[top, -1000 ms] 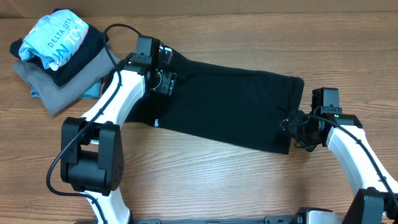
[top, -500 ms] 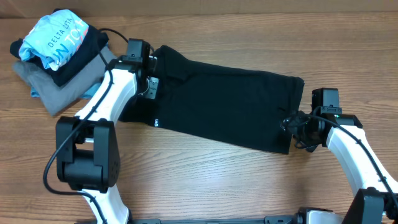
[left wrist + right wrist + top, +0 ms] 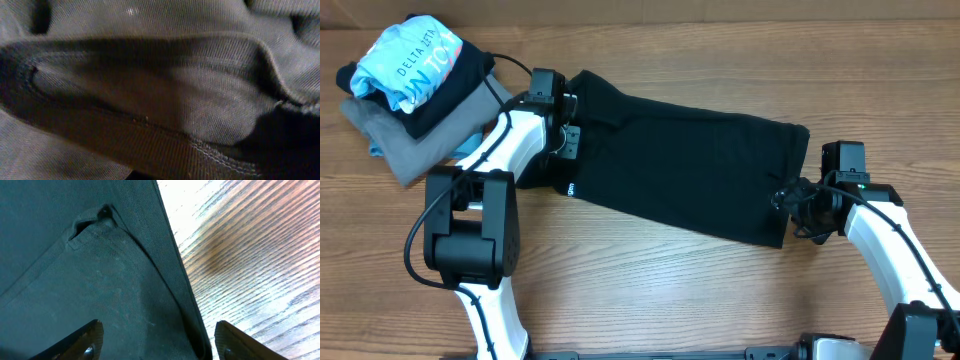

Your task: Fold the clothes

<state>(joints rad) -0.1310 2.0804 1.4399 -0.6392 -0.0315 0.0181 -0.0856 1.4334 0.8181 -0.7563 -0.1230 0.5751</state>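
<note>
The clothes [image 3: 690,165] are one long black garment lying flat across the middle of the wooden table, with tiny white text near the left hem. My left gripper [image 3: 567,140] is down on the garment's left end and shut on the fabric. In the left wrist view a bunched fold and stitched hem of the clothes [image 3: 165,95] fill the frame and hide the fingers. My right gripper [image 3: 159,330] stands open over the garment's right edge [image 3: 90,270]. One finger [image 3: 85,342] is above the cloth and the other [image 3: 240,342] is above bare wood.
A stack of folded garments sits at the back left, close to the left arm: a light-blue printed shirt [image 3: 410,60] on top and a grey one [image 3: 420,145] beneath. Bare wood table [image 3: 670,290] lies in front of the garment.
My left gripper came down onto the garment's left end and shut on the fabric. The right arm and gripper have not moved.
</note>
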